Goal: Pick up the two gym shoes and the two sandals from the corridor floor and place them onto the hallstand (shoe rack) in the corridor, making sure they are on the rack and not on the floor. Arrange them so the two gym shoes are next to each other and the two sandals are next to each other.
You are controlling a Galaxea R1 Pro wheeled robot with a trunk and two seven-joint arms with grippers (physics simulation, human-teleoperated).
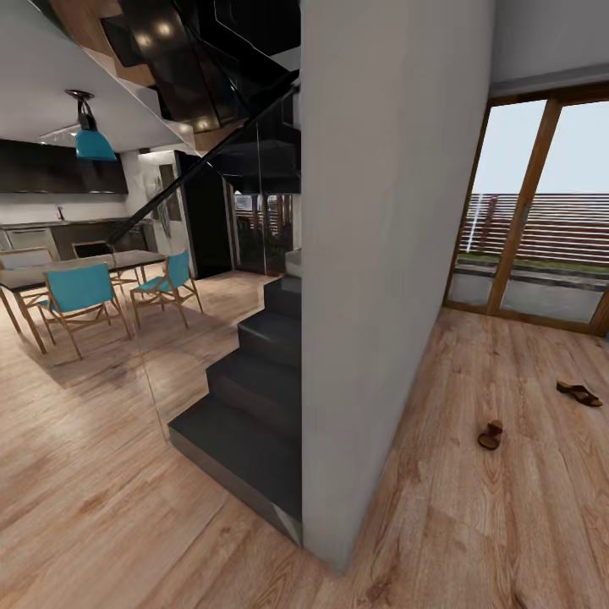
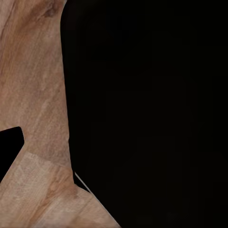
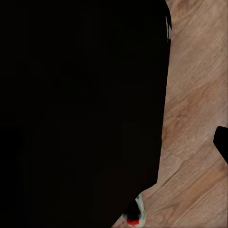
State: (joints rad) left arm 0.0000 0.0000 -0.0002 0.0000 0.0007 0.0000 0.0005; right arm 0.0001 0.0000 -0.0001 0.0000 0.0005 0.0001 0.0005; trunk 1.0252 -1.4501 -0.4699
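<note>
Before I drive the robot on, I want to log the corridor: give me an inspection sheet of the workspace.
Surface: wood-plank corridor floor, bare planks around the shoes.
Job's things: two brown sandals, one nearer, one farther toward the glass door, apart, both on the floor; part of a gym shoe on the floor by a dark shape.
Clutter: nothing seen.
Grippers: cannot tell; wrist views mostly black.
Cables: nothing seen.
Surroundings: grey wall, dark staircase, dining table with teal chairs, glass door.
</note>
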